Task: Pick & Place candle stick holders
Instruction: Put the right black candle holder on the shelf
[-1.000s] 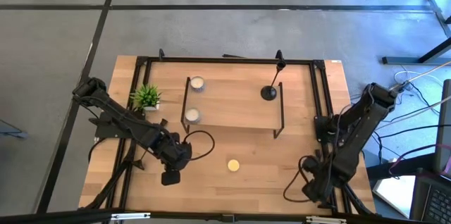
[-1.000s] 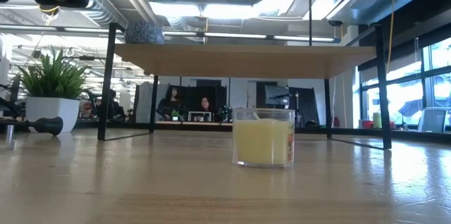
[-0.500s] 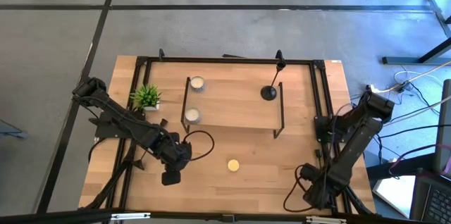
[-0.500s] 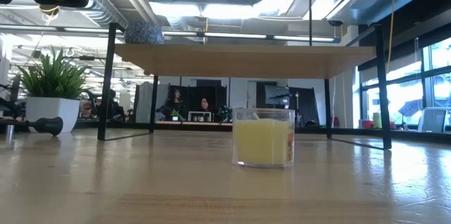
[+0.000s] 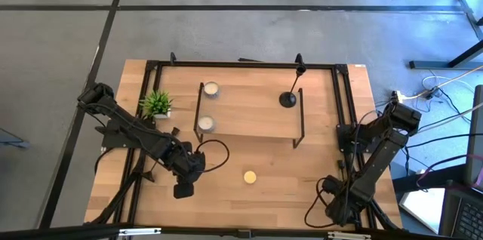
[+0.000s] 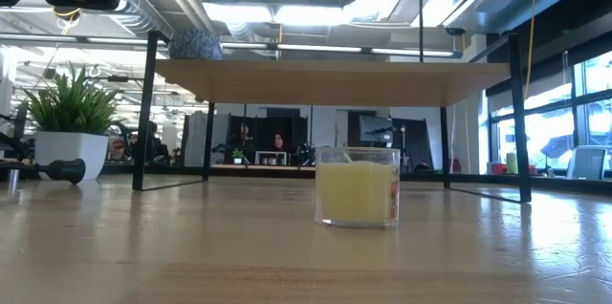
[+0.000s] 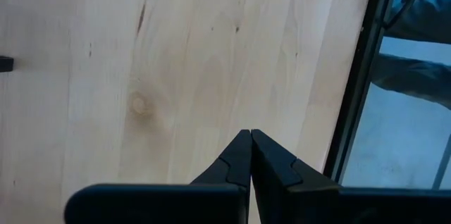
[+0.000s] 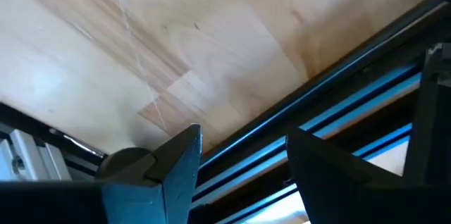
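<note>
While the right arm folds back toward the desk's (image 5: 226, 183) near right corner, its claw (image 8: 243, 164) spread and empty, the left claw (image 7: 251, 155) rests pressed together; one candlestick (image 5: 290, 89) stands on the shelf (image 5: 249, 123), apparently placed.

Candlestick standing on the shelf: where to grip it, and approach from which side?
Grip the candle stick holder on its thin stem, partway up, fingers closing across it. It stands upright on the wooden shelf near the right end, so a level approach from the right gripper side seems best. The stem is slim; the flat round base offers little purchase.
</note>
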Robot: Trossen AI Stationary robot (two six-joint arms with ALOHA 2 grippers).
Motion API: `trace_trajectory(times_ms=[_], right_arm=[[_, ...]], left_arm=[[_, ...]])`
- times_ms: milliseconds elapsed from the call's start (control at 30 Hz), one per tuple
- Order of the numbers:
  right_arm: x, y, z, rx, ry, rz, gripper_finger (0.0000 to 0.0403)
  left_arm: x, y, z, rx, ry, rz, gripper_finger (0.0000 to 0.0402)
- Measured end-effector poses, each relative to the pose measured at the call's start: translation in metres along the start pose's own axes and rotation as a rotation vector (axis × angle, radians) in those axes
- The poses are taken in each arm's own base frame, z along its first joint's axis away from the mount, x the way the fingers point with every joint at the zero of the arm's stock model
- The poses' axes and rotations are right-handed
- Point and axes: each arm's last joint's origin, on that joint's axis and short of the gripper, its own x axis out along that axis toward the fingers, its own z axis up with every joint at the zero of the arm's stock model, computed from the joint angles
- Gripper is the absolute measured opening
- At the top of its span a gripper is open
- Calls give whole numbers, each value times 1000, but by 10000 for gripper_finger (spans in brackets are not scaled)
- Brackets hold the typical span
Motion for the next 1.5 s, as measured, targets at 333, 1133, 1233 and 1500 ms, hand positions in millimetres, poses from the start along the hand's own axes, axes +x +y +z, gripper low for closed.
trace_trajectory(times_ms=[333, 1133, 1233, 1500], right_arm=[[17, -1, 3, 33, 29, 51, 212], [12, 13, 14, 0, 34, 191, 27], [10, 17, 21, -10, 32, 231, 11], [-2, 30, 32, -22, -15, 348, 10]], left_arm=[[0, 0, 0, 0, -9, 9, 1], [0, 1, 1, 26, -22, 21, 1], [0, 1, 1, 26, -22, 21, 2], [0, 1, 1, 26, -27, 26, 2]])
